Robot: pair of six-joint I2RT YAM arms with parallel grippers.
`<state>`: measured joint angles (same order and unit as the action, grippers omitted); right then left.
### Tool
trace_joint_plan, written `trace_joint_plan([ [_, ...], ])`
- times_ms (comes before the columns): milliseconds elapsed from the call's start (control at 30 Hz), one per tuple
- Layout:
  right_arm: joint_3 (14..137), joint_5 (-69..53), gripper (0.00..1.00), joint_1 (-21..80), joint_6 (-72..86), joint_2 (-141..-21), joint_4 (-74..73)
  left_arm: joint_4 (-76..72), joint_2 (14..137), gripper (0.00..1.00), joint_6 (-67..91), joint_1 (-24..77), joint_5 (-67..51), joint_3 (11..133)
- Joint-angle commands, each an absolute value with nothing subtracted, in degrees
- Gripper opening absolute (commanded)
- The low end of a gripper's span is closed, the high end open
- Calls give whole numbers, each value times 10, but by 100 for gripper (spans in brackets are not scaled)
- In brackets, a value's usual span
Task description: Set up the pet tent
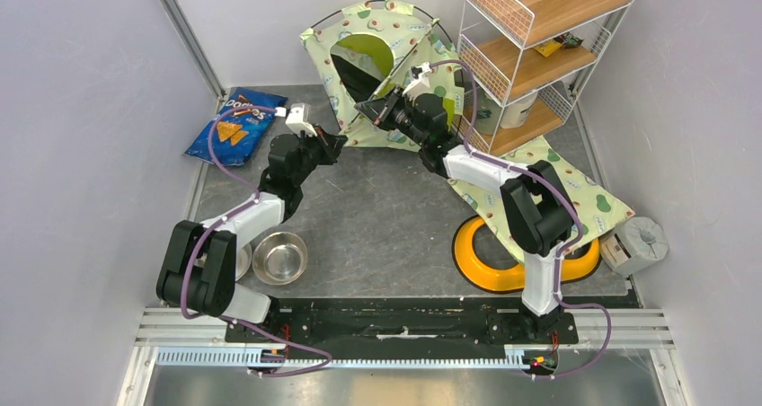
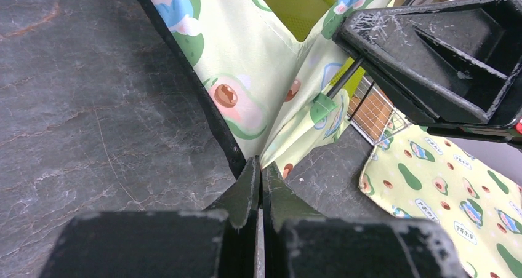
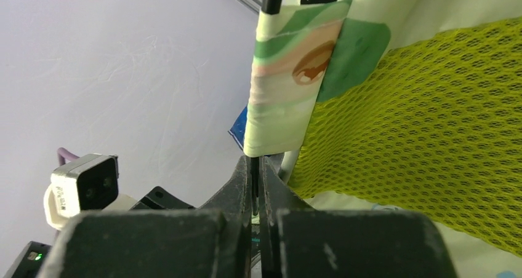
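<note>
Our right fingers (image 3: 243,189) are closed on a thin black pole (image 3: 254,167), just below where it leaves its printed fabric sleeve (image 3: 289,87). The lime mesh lining (image 3: 425,118) hangs beside it. Our left fingers (image 2: 246,186) are pressed together with almost no gap. The black-trimmed bottom corner of the pet tent (image 2: 258,75) runs right into their tips, so we judge that they pinch that hem, though the contact itself is hidden between them.

Moving outward, the tent stands at the back of the worktop (image 1: 386,217), against the rear wall and just left of the wire shelf (image 1: 530,56). Its round doorway (image 1: 364,56) is turned towards us. Its near side looks slack and creased, and the pole we hold crosses the front at a slant and appears unseated. The matching mat (image 1: 575,190) lies flat to the right, partly under the right arm.

We judge this to be the pole-seating step, with one arm anchoring the corner while the other steers the pole end. The shell is partly raised, so the task is under way but not finished. The next move calls for bringing the pole tip down to the pinned corner while keeping the hem taut. The pole should be bent gently so that it neither slips from our grip nor springs free.
</note>
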<state>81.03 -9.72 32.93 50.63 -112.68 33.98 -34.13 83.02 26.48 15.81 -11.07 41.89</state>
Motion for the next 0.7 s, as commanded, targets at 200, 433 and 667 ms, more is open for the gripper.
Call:
trace_joint_plan([
  [200,837,79,0,298,430,-1135,388,-204,821,2,203,145,-145,409],
  [433,819,50,0,324,407,-1109,385,-191,824,2,183,145,-159,434],
  [667,801,63,0,344,374,-1107,362,-185,813,2,170,145,-166,443],
])
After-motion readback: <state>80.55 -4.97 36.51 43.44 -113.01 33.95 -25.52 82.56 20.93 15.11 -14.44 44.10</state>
